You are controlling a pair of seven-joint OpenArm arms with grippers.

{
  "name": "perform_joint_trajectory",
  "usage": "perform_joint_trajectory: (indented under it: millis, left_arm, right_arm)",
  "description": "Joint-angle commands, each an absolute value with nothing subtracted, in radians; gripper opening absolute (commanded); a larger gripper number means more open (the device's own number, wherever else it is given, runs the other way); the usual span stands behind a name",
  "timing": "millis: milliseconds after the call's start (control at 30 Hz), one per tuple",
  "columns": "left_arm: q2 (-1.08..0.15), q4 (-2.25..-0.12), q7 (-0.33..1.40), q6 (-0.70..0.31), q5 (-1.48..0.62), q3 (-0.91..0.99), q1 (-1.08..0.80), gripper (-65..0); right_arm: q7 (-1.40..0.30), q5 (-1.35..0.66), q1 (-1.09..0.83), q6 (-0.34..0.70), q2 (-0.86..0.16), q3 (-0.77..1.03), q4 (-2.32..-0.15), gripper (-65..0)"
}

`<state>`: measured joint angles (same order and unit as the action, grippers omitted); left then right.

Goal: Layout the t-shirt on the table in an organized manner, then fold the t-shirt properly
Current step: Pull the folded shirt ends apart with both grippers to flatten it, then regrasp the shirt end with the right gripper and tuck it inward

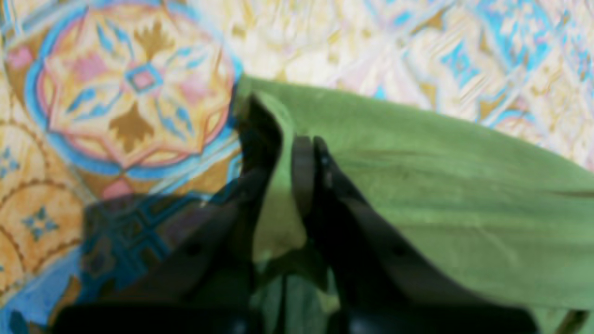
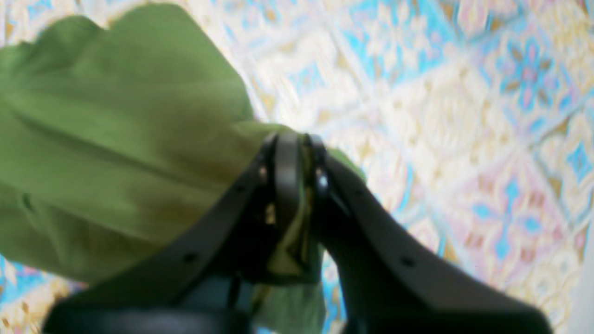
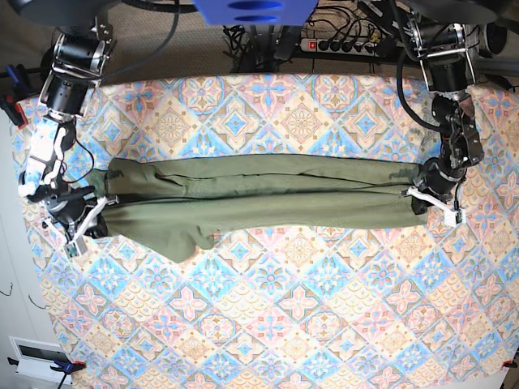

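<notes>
The t-shirt [image 3: 259,198] is stretched in a long band across the bench [image 3: 276,324]. One end is clamped by the closed left pincer [image 1: 287,139]. The other end is pinched by the right pincer [image 2: 297,153].

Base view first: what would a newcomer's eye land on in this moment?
The plain olive-green cotton t-shirt, pulled into a long band across the middle of the blue, pink and cream diamond-tiled table. The black left gripper pinches one end at the base view's right and the black right gripper pinches the other end at its left. Both wrist views show green fabric clamped between shut fingers.
</notes>
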<state>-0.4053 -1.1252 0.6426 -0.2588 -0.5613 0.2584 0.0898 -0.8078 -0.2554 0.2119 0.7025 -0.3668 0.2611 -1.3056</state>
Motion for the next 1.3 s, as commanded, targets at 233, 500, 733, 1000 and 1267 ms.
perform_joint_trajectory:
  millis: [233, 500, 733, 1000, 1267]
  left_arm:
    - [-0.432, -1.138, 0.621, -0.257, -0.565, 0.156, 0.114, -65.0]
    - [-0.432, -1.141, 0.621, -0.255, -0.578, 0.145, 0.113, -48.1]
    - [-0.424, -1.144, 0.619, -0.255, -0.579, 0.22, 0.108, -42.7]
    - [-0.423, -1.144, 0.619, -0.255, -0.579, 0.229, 0.108, -40.5]
    - [-0.424, -1.165, 0.619, -0.255, -0.581, 0.231, 0.107, -40.3]
  right_arm:
    - [-0.789, -0.252, 0.193, 0.698, -0.386, 0.255, -1.303, -63.0]
    - [-0.783, -0.163, 0.193, 0.698, -0.386, 0.305, -1.33, -42.9]
    - [-0.782, -0.163, 0.2, 0.698, -0.381, 0.277, -1.463, -40.4]
    - [-0.779, -0.16, 0.36, 0.698, -0.337, 0.082, -1.307, -40.5]
    - [-0.677, -0.159, 0.55, 0.698, -0.278, 0.064, -0.974, -40.3]
